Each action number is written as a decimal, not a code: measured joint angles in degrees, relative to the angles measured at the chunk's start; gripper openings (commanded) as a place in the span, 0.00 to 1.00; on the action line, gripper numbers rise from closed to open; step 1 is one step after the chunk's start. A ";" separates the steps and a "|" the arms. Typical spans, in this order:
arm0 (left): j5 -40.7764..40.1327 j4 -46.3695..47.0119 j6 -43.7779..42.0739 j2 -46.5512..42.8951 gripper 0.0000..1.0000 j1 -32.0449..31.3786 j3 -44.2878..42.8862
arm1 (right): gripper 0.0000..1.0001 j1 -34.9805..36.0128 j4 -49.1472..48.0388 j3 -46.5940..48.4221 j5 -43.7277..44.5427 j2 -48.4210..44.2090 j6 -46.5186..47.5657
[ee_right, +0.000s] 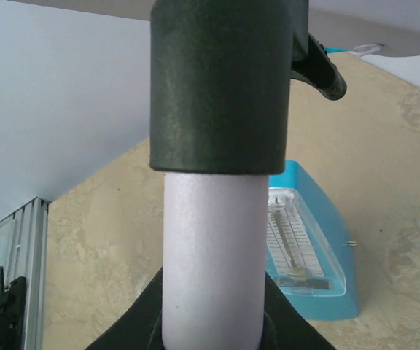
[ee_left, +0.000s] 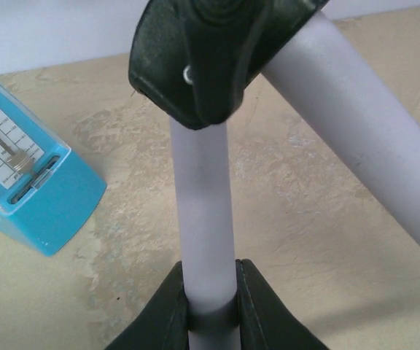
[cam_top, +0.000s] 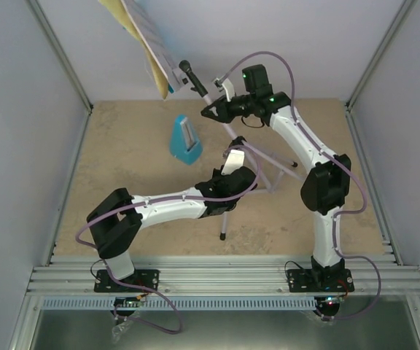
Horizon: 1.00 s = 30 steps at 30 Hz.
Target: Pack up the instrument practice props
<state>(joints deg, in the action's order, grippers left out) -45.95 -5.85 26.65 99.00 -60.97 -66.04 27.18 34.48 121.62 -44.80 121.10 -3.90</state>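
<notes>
where pale walls point(cam_top: 268, 44) meet, mottled beige tabletop point(cam_top: 115, 146) spreads

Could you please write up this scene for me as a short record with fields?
Music stand: standing on the table, carrying a yellow sheet
Metronome: on the table beside the stand, untouched
Left gripper: shut on a lower tube of the stand
Right gripper: shut on the pole below its black collar

No legible text anywhere. Metronome point(ee_left: 31, 193) scale point(ee_left: 2, 146) carries tiny printed figures, too blurred to read. Music sheets point(cam_top: 143, 36) show faint print, too small to make out.
</notes>
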 measured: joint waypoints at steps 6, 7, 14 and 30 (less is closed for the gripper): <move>3.23 1.57 -2.75 -2.71 0.57 -0.33 2.54 | 0.01 -0.26 -6.62 -8.83 -2.47 -5.75 -0.76; 4.28 1.73 -3.82 -3.74 0.68 -0.55 3.43 | 0.01 -0.26 -7.87 -11.32 -3.43 -7.58 -0.68; 16.09 8.02 -6.47 -18.67 0.99 -0.96 17.33 | 0.01 0.52 -18.58 -26.69 -11.19 -19.28 -2.21; 53.88 24.74 0.07 -26.32 0.65 5.70 27.76 | 0.01 -0.04 -63.73 -47.23 -27.32 -31.56 -19.54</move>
<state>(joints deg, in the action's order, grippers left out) 7.92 18.90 26.72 72.69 -55.27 -38.28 27.14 -29.26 74.39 -72.12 89.54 -23.44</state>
